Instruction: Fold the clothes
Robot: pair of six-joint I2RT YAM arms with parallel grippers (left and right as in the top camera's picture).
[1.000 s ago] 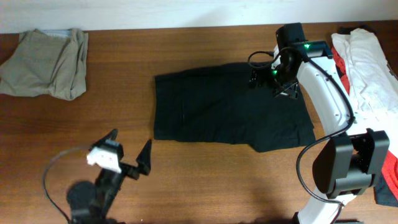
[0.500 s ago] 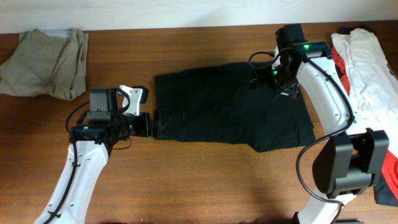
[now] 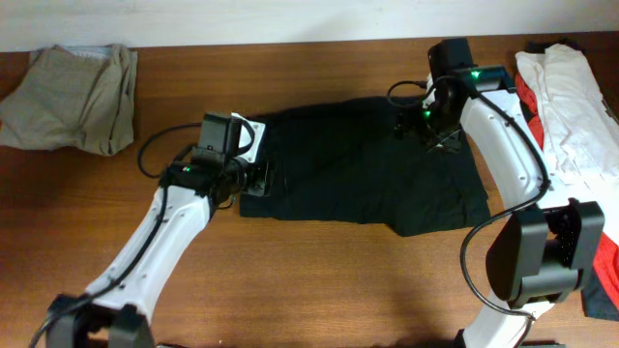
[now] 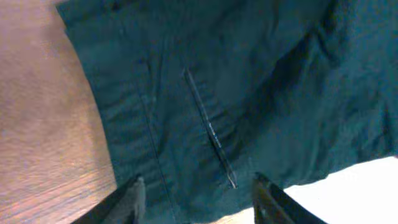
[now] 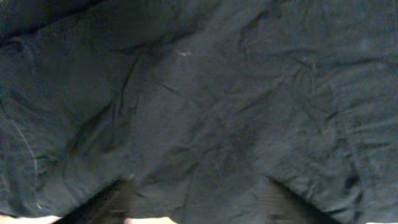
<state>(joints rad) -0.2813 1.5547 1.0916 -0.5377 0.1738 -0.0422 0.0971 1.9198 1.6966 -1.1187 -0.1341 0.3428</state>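
The wooden table (image 3: 338,280) carries everything. Across its middle lie the black shorts (image 3: 358,169), folded in half, a little creased, with one leg on top of the other. To judge by that, the first fold is already made.

At the right edge sits the white garment (image 3: 571,92), bunched, with the red garment (image 3: 607,263) showing beneath and nearer. At the far left corner the grey-khaki garment (image 3: 73,97) lies in a loose heap. Whether it counts as folded I cannot tell. The pile on the right looks unsorted, so most of the work seems left.

The left gripper (image 3: 259,179) is at the shorts' left edge. In its wrist view the left gripper (image 4: 199,202) has its jaws spread wide over a seam in the cloth, grasping nothing. The right gripper (image 3: 426,121) is over the far right part of the shorts. Its own camera shows the right gripper (image 5: 199,202) blurred but parted — released, with only wrinkled black fabric below.
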